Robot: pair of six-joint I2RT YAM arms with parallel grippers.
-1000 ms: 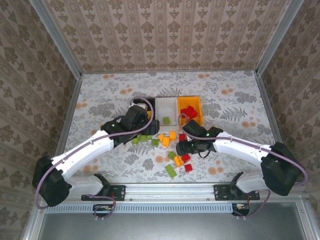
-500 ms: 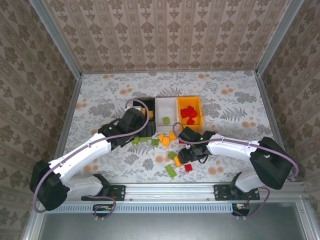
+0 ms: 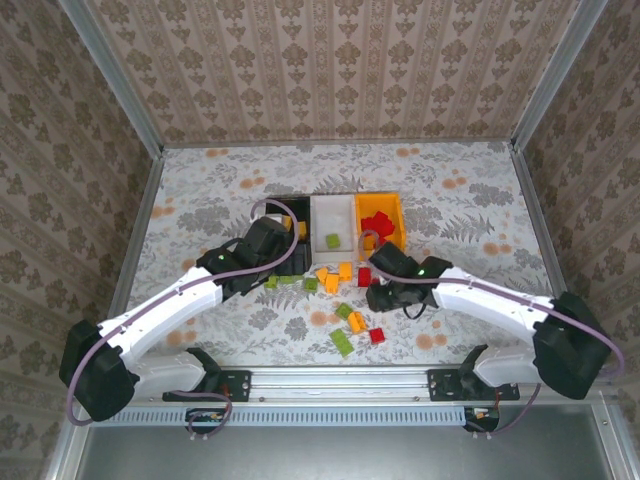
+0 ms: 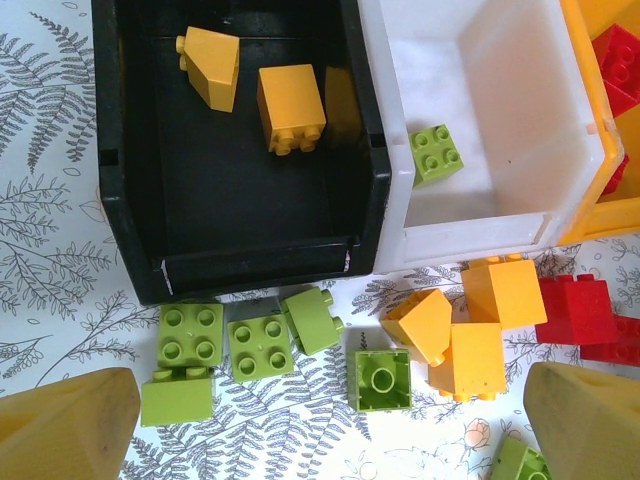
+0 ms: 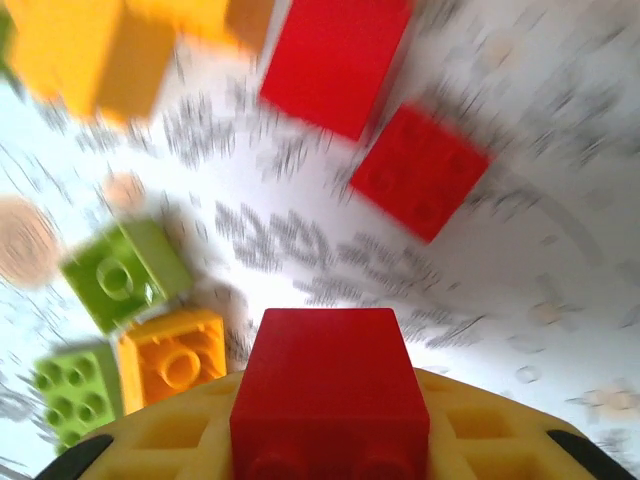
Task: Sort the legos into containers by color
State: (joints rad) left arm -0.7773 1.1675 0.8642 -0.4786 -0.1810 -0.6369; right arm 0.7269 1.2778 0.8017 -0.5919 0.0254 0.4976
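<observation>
The nearest red lego [image 5: 330, 385] is cut off below; legos [image 5: 420, 170] beyond it are blurred

The top view looks down from high above and behind the arm bases, far enough off to take in the whole table [image 3: 200, 190], the left claw [image 3: 288, 264] and the right claw [image 3: 372, 291].

The left wrist view sits just behind the left claw and faces down at a slant at close range. The claw's 2 fingertips [image 4: 65, 425] frame the bottom corners, with the green blocks [image 4: 260, 345], black bin [image 4: 110, 180] and white bin [image 4: 480, 225] ahead of them. The top view shares those 2 bins and that row of blocks.

The right wrist view is the nearest and is blurred. The red block [image 5: 330, 385] in the right claw covers its lower middle, and loose blocks lie on the table beyond the claw.
</observation>
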